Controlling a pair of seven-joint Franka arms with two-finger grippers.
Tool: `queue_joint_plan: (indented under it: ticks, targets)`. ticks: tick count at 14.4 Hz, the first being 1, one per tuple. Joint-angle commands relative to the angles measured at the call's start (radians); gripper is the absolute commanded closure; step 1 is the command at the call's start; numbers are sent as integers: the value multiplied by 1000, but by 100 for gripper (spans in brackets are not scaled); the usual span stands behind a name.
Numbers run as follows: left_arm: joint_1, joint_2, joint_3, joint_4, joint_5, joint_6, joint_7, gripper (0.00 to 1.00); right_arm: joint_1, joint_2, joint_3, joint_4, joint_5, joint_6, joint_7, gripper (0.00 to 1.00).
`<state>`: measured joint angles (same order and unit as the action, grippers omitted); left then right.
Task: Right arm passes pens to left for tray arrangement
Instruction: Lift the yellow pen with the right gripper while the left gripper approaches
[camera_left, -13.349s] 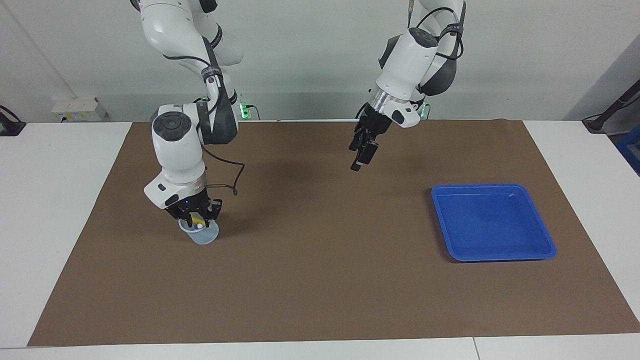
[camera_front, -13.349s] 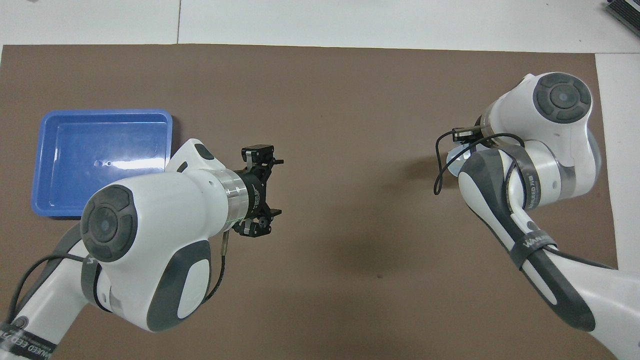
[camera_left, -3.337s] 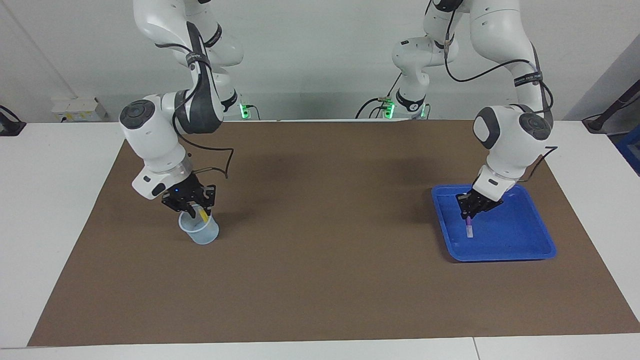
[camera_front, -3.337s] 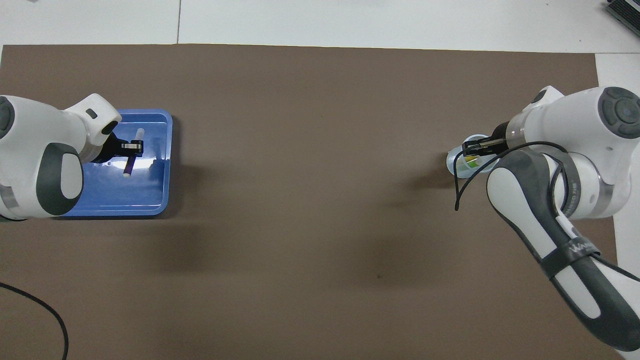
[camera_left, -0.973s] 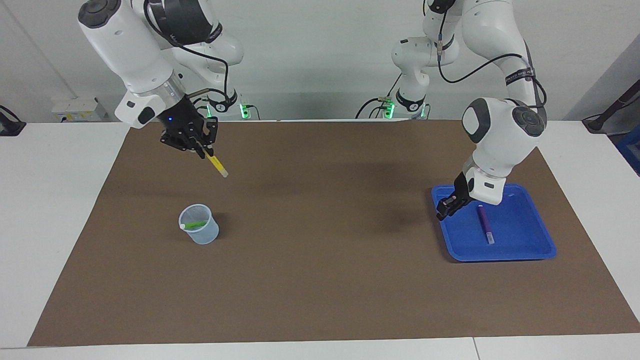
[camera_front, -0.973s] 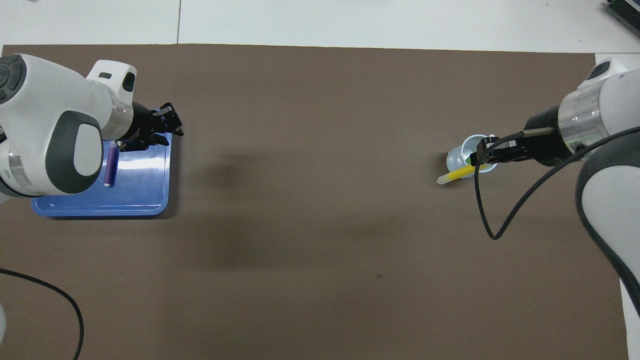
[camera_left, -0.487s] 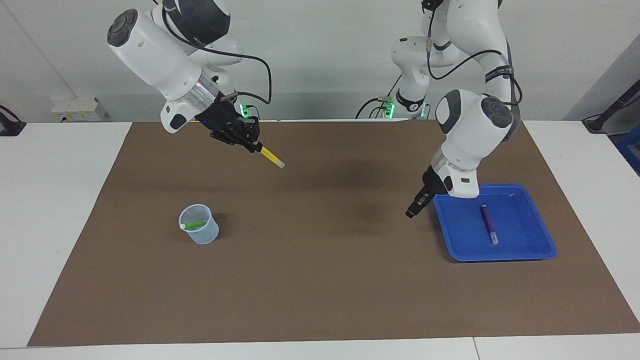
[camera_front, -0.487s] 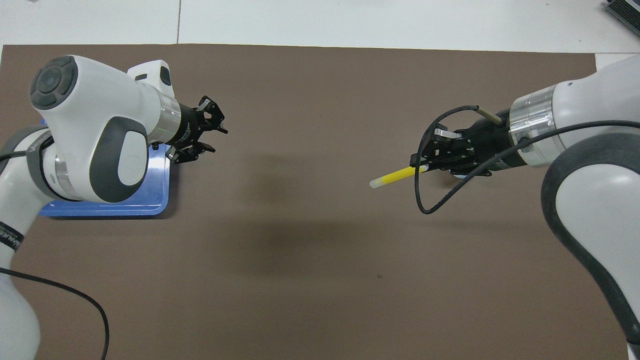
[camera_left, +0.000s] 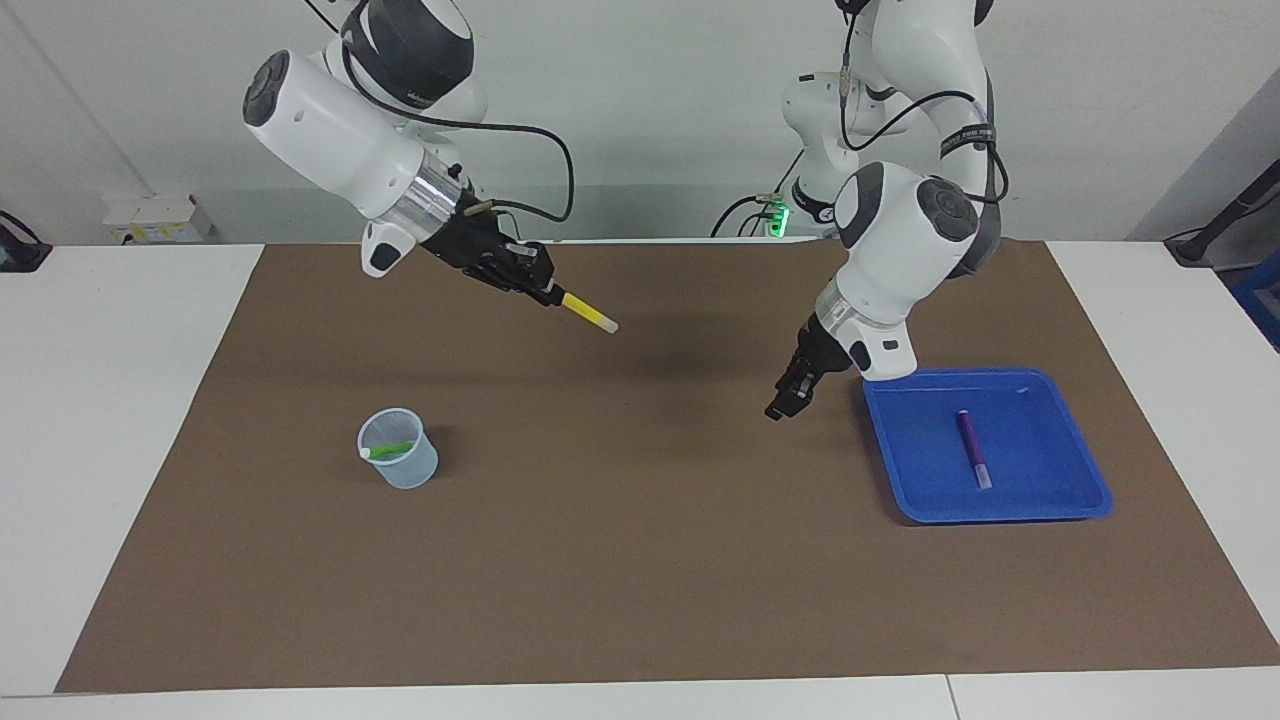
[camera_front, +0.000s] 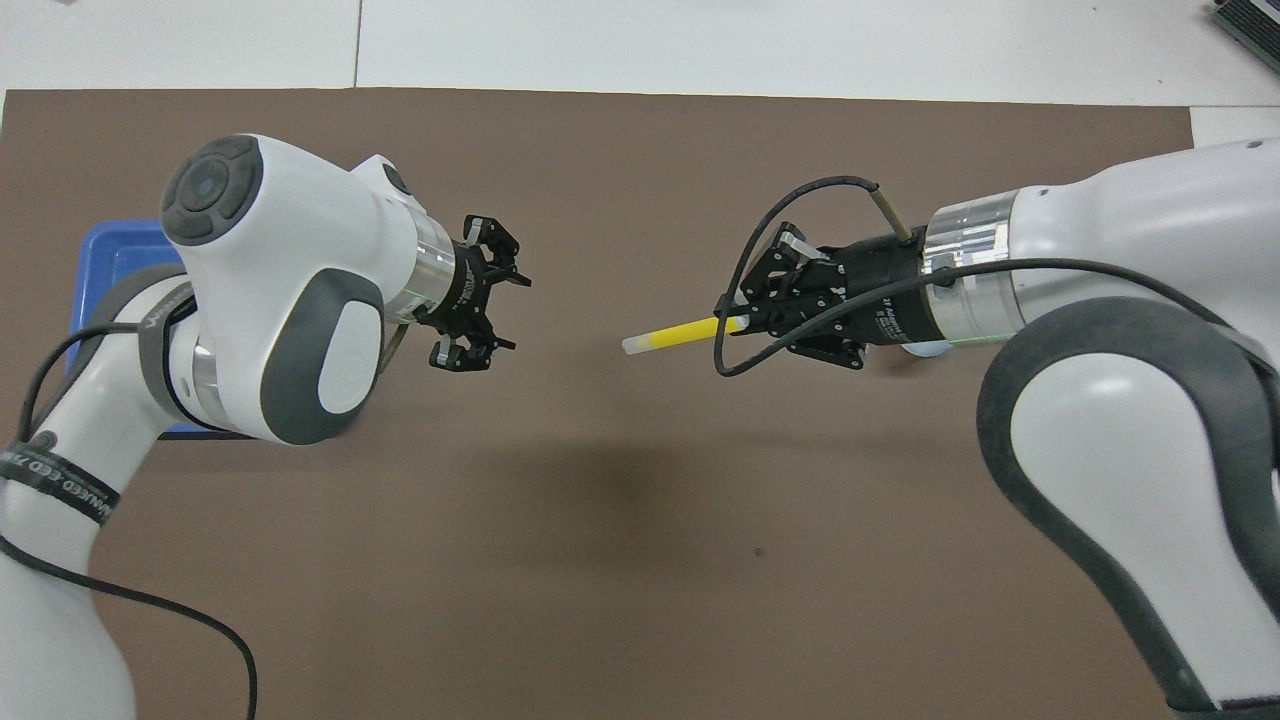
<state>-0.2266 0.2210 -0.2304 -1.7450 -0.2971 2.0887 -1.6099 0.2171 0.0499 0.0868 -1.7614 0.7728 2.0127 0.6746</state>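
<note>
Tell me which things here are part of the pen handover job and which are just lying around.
Part of the job:
right gripper, shut on the yellow pen
left gripper, open
purple pen in the blue tray
green pen in the cup

Lying about:
brown mat

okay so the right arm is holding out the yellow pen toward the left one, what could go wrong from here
The right gripper pinches the yellow pen at one end only, so it could tilt or slip as the open left gripper takes it. Dropped over the bare mat, it may roll. The later placement could bump the purple pen in the tray.
</note>
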Motion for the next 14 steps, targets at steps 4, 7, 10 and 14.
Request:
queue_joint_plan:
  ticks: [4,7,10,14]
  targets:
    - [-74,-15,-1,64,-17,-85,-283,19,25,-25,1,-52,43,72,66,98]
    - [-74,-32,-21,79,-26,-96,-372,18,27,-30,1,-67,43,69,57,98]
    - [-74,-31,-52,103,-28,-87,-464,17,27,-31,1,-67,43,69,56,98]
    - [-82,-31,-90,107,-22,-70,-583,17,25,-31,-1,-67,42,58,52,98]
